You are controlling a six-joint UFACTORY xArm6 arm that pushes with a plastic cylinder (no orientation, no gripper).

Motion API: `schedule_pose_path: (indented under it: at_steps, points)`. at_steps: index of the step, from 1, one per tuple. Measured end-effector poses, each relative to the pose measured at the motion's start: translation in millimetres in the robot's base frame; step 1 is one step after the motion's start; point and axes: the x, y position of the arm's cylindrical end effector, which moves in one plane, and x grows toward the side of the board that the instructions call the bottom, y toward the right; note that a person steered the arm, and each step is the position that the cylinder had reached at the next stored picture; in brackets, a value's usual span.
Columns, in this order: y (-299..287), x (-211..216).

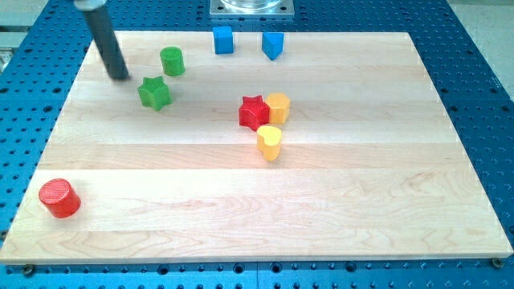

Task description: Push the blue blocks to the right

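Note:
Two blue blocks stand near the board's top edge: a blue cube (pixel 223 39) and, to its right, a blue wedge-like block (pixel 273 45). My tip (pixel 120 76) rests on the board at the upper left, well to the left of both blue blocks. It is just left of the green cylinder (pixel 172 61) and up-left of the green star (pixel 154 93), touching neither.
A red star (pixel 254 111), a yellow hexagonal block (pixel 278 107) and a yellow heart-like block (pixel 270 142) cluster at the middle. A red cylinder (pixel 59 198) sits at the lower left. The wooden board (pixel 361 185) lies on a blue perforated table.

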Motion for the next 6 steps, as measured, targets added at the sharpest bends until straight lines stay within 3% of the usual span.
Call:
schedule_pose_path:
  at_steps: [1, 3, 4, 5, 6]
  points:
    - [33, -67]
    - [180, -61]
    - [264, -36]
    - [309, -26]
    - [307, -19]
